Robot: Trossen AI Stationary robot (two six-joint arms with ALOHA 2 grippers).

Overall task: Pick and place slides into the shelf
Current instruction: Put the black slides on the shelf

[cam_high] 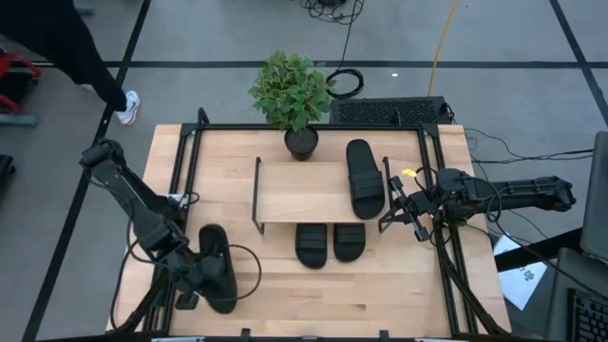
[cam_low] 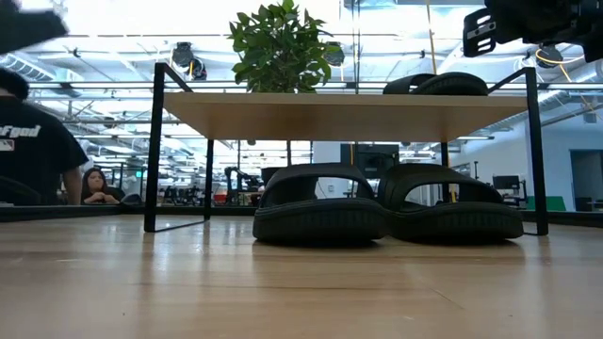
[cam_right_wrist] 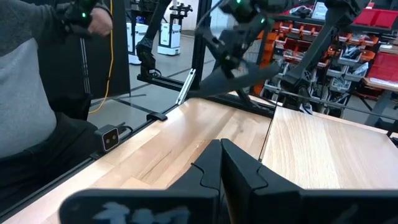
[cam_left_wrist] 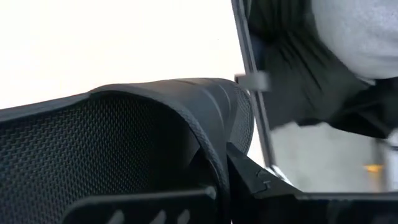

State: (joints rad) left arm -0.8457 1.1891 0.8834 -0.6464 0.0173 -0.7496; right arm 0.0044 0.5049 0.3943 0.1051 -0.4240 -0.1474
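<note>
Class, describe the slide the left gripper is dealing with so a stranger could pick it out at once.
Start at the low shelf in the middle of the table. Move to the table's front left corner: the slide lies there at the left gripper. Unlike the others, it is away from the shelf, neither on top nor underneath.

in the high view the left gripper (cam_high: 195, 281) hides much of the black ribbed-strap slide sandal (cam_high: 217, 266) beneath it. the two black slides (cam_high: 330, 243) under the low light-wood plank shelf (cam_high: 313, 190) are half covered by its top. the left wrist view cuts that held slide off at its edges.
</note>
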